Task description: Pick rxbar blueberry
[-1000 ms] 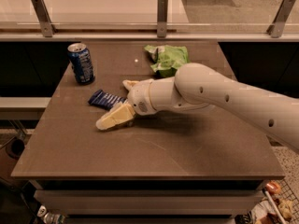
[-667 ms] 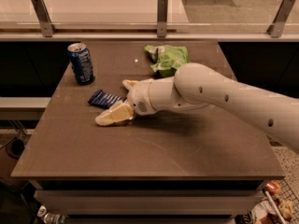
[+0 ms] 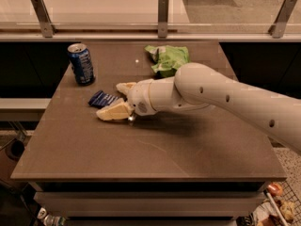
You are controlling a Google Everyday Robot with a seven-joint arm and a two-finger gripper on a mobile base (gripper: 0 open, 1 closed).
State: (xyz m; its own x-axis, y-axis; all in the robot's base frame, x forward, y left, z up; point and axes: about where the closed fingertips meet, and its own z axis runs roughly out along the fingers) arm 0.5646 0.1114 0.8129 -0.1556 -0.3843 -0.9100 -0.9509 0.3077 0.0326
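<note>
The rxbar blueberry (image 3: 102,98), a flat dark blue wrapper, lies on the brown table (image 3: 141,145) left of centre. My gripper (image 3: 112,100) reaches in from the right on a white arm. Its two cream fingers are spread, one (image 3: 125,86) behind the bar and one (image 3: 113,112) in front of it, so the bar's right end sits between them. The fingers are not closed on the bar.
An upright blue soda can (image 3: 81,63) stands at the back left, close to the bar. A crumpled green snack bag (image 3: 167,59) lies at the back centre. A glass rail with metal posts (image 3: 162,16) runs behind the table.
The gripper has barely moved; it stays around the bar's right end with its fingers spread. The bar, can and bag have not moved.
</note>
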